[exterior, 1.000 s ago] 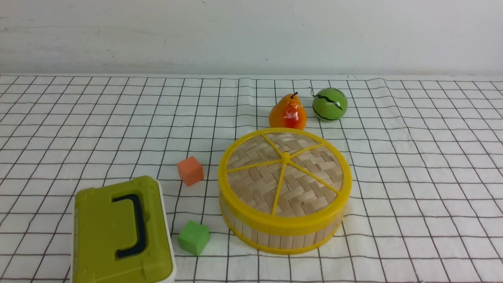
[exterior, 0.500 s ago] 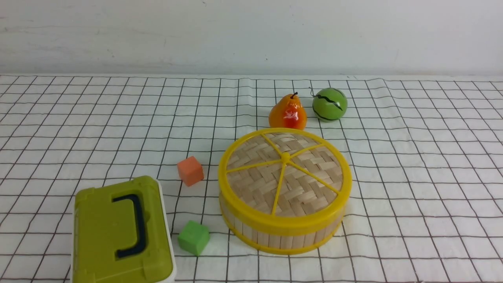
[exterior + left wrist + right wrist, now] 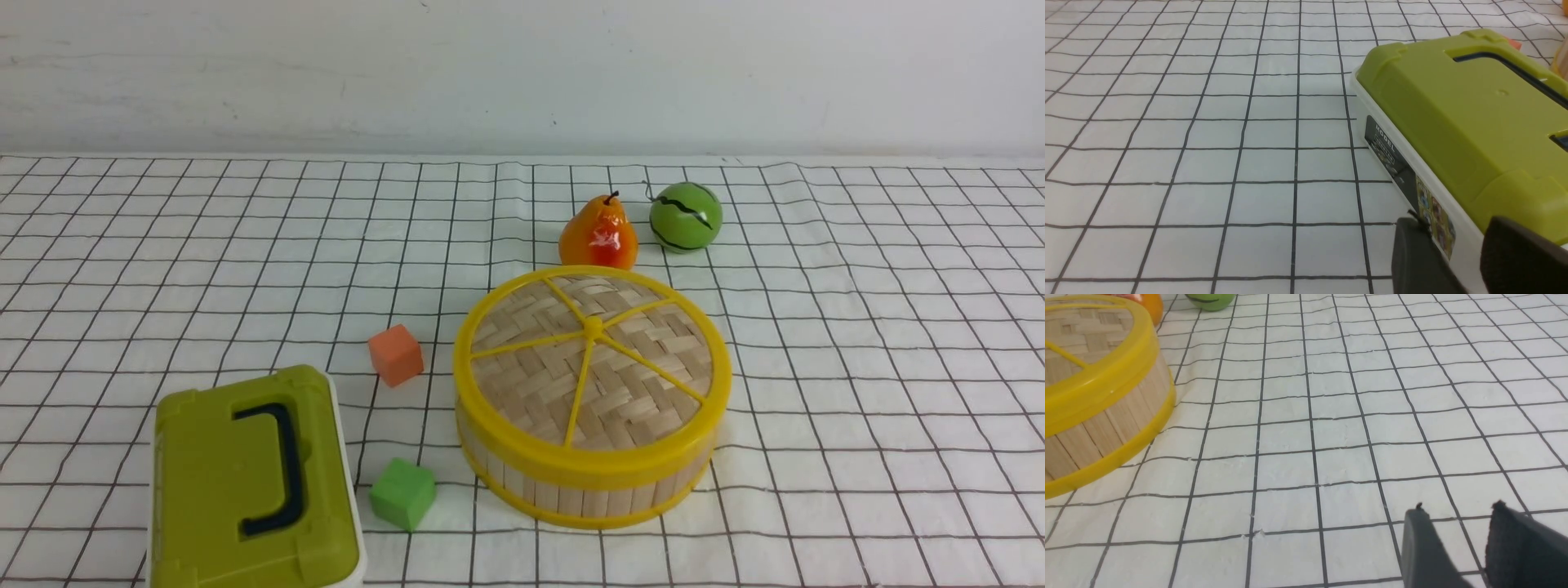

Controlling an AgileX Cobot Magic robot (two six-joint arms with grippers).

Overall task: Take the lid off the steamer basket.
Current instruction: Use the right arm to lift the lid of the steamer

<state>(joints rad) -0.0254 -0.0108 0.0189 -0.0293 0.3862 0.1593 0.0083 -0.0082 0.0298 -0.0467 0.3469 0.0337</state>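
The lid (image 3: 592,359), a woven bamboo disc with a yellow rim and spokes, sits closed on the steamer basket (image 3: 571,492) at the centre of the table in the front view. Part of the lid (image 3: 1106,377) and the basket wall (image 3: 1106,426) shows in the right wrist view. My right gripper (image 3: 1457,512) is open and empty above the cloth, well off to the basket's right. My left gripper (image 3: 1453,228) is open and empty, beside the green box's near corner. Neither gripper shows in the front view.
An olive-green box (image 3: 253,482) with a dark handle stands front left. An orange cube (image 3: 396,354) and a green cube (image 3: 402,492) lie left of the basket. A pear (image 3: 598,235) and a green ball (image 3: 686,216) stand behind it.
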